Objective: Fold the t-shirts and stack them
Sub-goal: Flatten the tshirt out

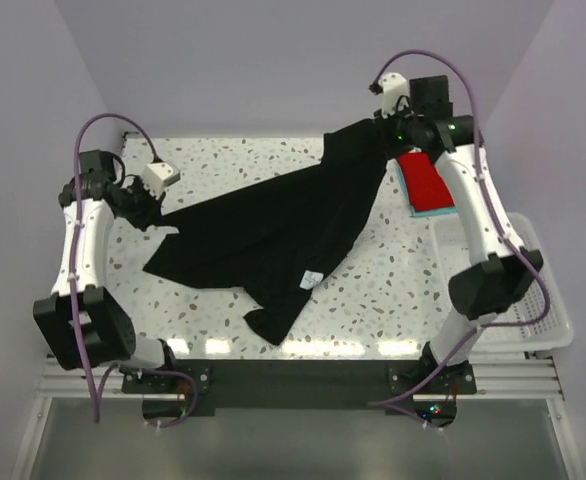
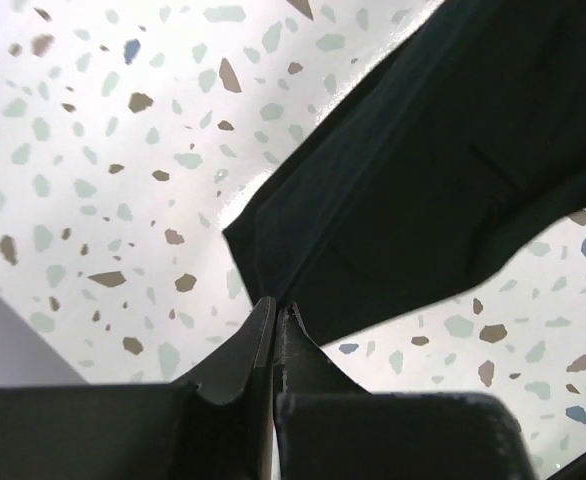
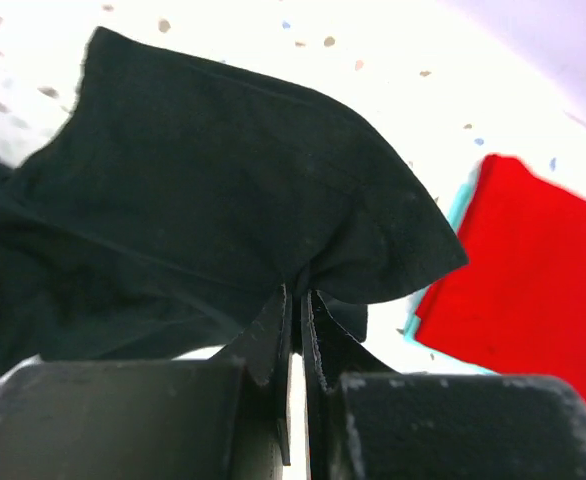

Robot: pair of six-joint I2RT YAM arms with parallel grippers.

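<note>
I held the black t-shirt stretched above the table, left claw and right claw each pinching an edge. A thin grip might slip, dropping it crumpled.

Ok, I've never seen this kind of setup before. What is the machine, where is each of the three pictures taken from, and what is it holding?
These are two robot arms bolted at a table's near edge. The wide picture comes from a fixed camera above and behind them. The other two come from cameras on each wrist, looking past the fingers. The left gripper and right gripper are each shut on an edge of the black t-shirt, stretched between them over the speckled table. A folded red t-shirt lies on a teal t-shirt. A white basket sits at the right.
</note>
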